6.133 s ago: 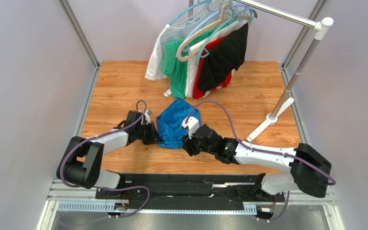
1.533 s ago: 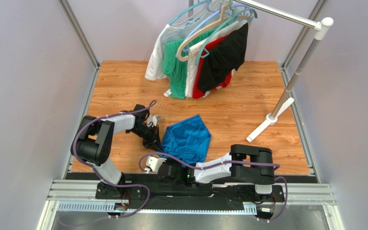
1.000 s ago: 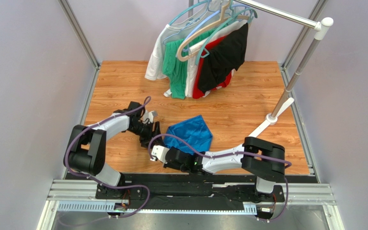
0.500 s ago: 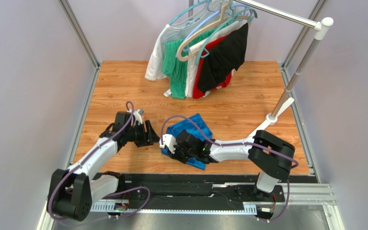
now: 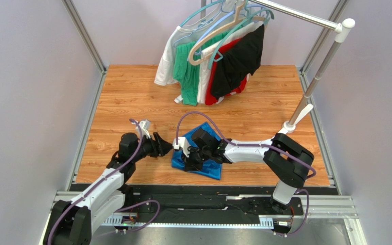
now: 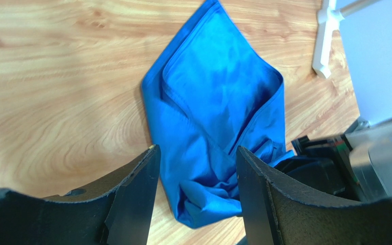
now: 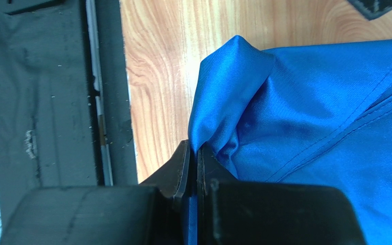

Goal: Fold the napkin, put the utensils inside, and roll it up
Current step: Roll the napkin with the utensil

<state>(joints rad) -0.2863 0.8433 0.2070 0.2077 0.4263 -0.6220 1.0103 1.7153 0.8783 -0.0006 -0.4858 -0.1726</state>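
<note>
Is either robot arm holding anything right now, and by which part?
The right end effector pinches the blue napkin by a bunched fold at its edge. The left end effector is open, holding nothing.

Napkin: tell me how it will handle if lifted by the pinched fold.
Probably floppy: the napkin lies in soft folds and bunches where the right gripper pinches it, so it would likely drape. Its sheen suggests it could slip. It looks thin, so likely light.

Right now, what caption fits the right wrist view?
Right gripper pinches a fold of the blue napkin over the wooden table.
</note>
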